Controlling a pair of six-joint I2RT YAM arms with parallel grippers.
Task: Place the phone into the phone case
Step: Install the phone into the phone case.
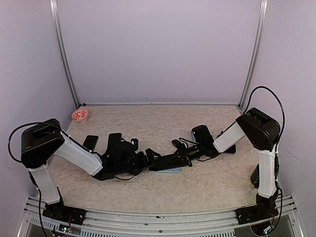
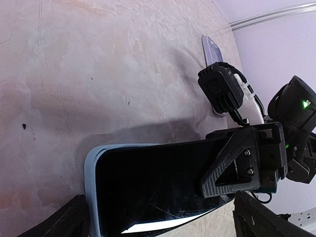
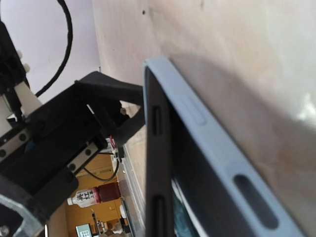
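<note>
While the left gripper gapes wide astride the glossy black phone in its pale blue case, the right gripper, closed on it, holds it tilted.

Top view: you see even, fairly bright light, walls tinted lilac.
Shadows: soft dark band on the table above the phone; another beside the phone case.
Glare: 1 pale streak on the phone's glass.
Focus: case rim nearest your right wrist lens is soft.

Sm. red-white dish at back-L corner, mottled beige tabletop, lavender walls, 2 metal uprights
</note>
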